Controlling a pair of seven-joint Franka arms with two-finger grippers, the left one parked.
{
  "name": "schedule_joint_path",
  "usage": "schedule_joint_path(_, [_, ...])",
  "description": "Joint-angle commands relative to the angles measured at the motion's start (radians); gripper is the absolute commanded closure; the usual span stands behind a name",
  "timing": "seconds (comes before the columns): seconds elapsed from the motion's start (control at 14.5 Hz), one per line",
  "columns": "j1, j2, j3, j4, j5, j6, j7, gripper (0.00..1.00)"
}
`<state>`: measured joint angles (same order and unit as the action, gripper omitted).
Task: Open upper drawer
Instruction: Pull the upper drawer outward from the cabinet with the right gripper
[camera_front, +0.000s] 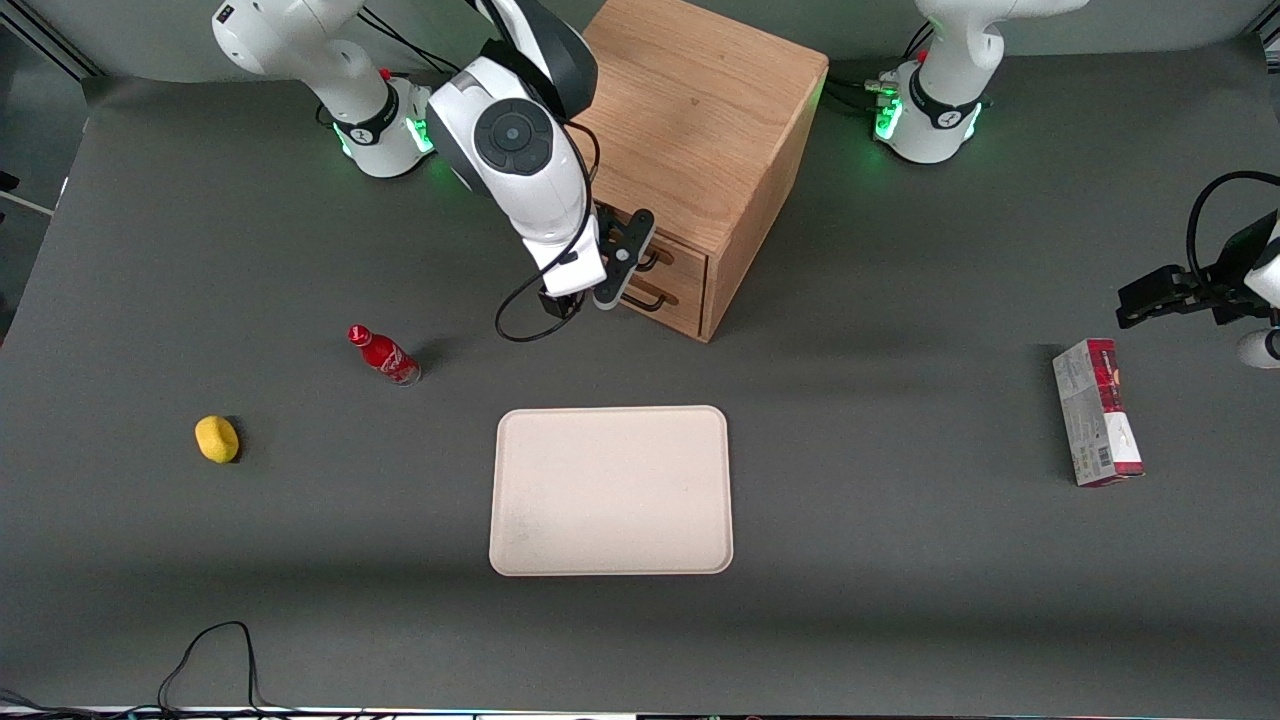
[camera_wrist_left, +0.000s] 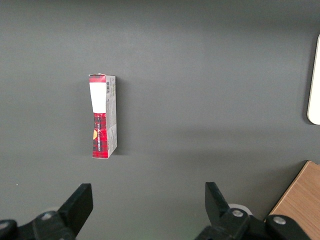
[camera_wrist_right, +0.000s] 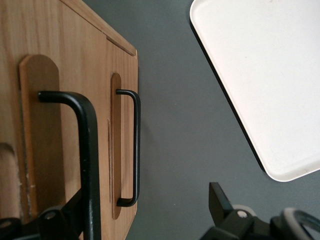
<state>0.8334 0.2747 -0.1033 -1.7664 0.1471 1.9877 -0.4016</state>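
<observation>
The wooden cabinet (camera_front: 690, 120) stands at the back middle of the table. Its upper drawer (camera_front: 684, 260) looks flush with the lower drawer (camera_front: 676, 303). My right gripper (camera_front: 622, 262) is open, right in front of the drawer fronts at the height of the upper one. In the right wrist view the upper drawer's (camera_wrist_right: 47, 150) black wire handle (camera_wrist_right: 90, 165) runs just inside one finger (camera_wrist_right: 75, 207), within the open gap of the gripper (camera_wrist_right: 145, 197). The other finger (camera_wrist_right: 217, 197) is well clear of it. The lower drawer's handle (camera_wrist_right: 136, 150) lies past the upper one, untouched.
A cream tray (camera_front: 611, 490) lies nearer the front camera than the cabinet. A red bottle (camera_front: 384, 355) and a yellow fruit (camera_front: 216, 439) lie toward the working arm's end. A red and white box (camera_front: 1097, 411) lies toward the parked arm's end.
</observation>
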Motion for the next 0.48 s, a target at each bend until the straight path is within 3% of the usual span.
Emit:
schedule_joint_path(0.0, [-0.014, -0.003, -0.006, -0.005, 0.003, 0.016, 0.010, 0.00])
schedule_joint_path(0.42, [-0.095, 0.061, -0.006, 0.096, -0.015, 0.000, -0.014, 0.00])
